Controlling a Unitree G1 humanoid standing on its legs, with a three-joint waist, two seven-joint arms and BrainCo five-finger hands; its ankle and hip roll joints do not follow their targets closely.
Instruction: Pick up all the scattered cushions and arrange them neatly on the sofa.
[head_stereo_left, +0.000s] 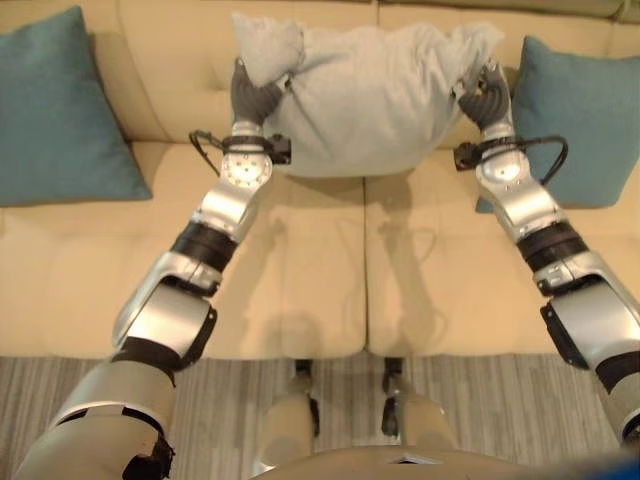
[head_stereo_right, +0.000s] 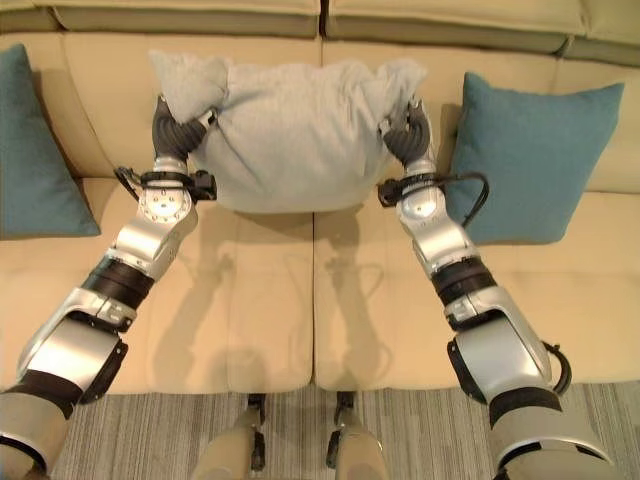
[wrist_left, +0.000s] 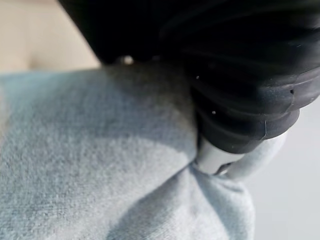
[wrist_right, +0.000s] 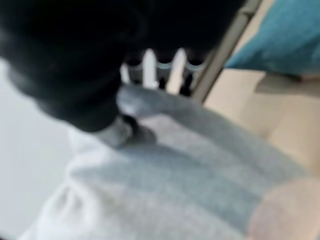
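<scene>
The light grey cushion (head_stereo_right: 300, 130) is held in the air in front of the beige sofa (head_stereo_right: 260, 300) backrest, long axis running side to side. The left hand (head_stereo_right: 175, 125) and right hand (head_stereo_right: 408, 130) pinch its upper corners, fingers curled into the fabric. Teal cushions (head_stereo_right: 535, 155) lean just outside each hand.

A home living room: a cream sofa (head_stereo_right: 280, 300) with teal cushions (head_stereo_right: 535, 155) against its back, and a striped grey rug (head_stereo_right: 420, 430) on the floor.
</scene>
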